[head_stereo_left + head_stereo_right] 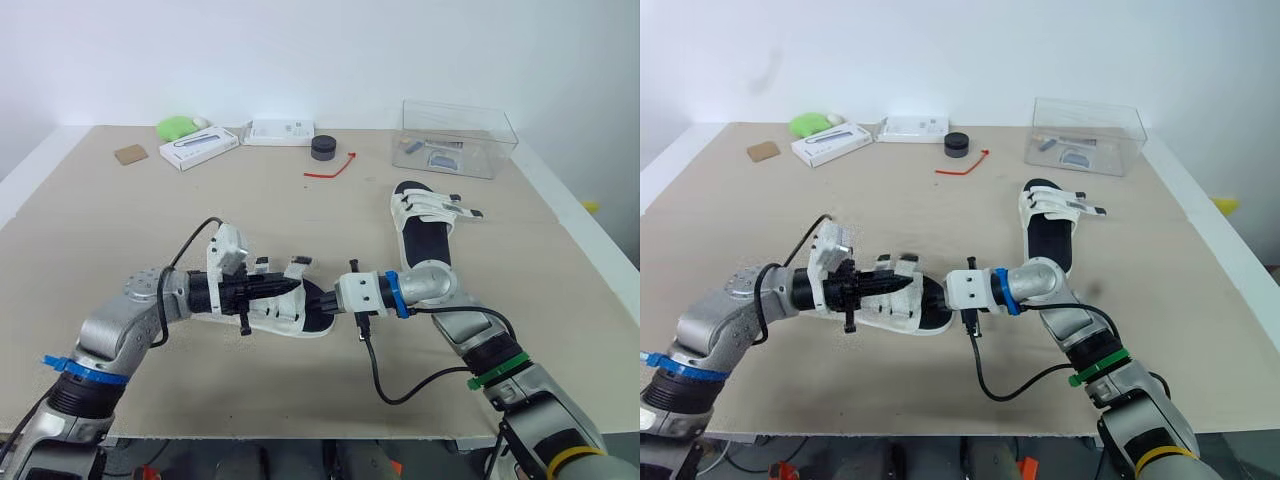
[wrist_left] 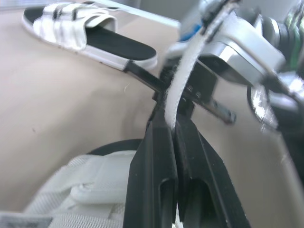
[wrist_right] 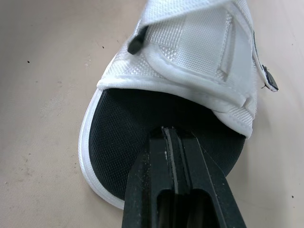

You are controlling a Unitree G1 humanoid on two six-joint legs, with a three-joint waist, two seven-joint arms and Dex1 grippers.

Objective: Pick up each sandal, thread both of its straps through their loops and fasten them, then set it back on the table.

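Pinching a white strap [image 2: 183, 71] between its clenched fingers, the left gripper [image 1: 288, 286] lay across the near sandal [image 3: 133, 114], which rested on the table [image 1: 100, 230] at near centre. The right gripper [image 3: 168, 137] was clamped shut on nothing, its tips over the black footbed at the toe end; whether they pressed on it could not be told. The other sandal [image 1: 425, 222] lay to the far right, well apart, its strap ends sticking out sideways.

The likeliest trouble seemed a lost strap. It was held only by a narrow pinch near the fingertips, and a pull could slide it free. If the right gripper was not bearing down firmly, the sandal could skid or turn with that pull. The two grippers were also close, so a careless move might knock them together.

No writing could be read; the print on the white box [image 1: 199, 147] at the far left was too small.
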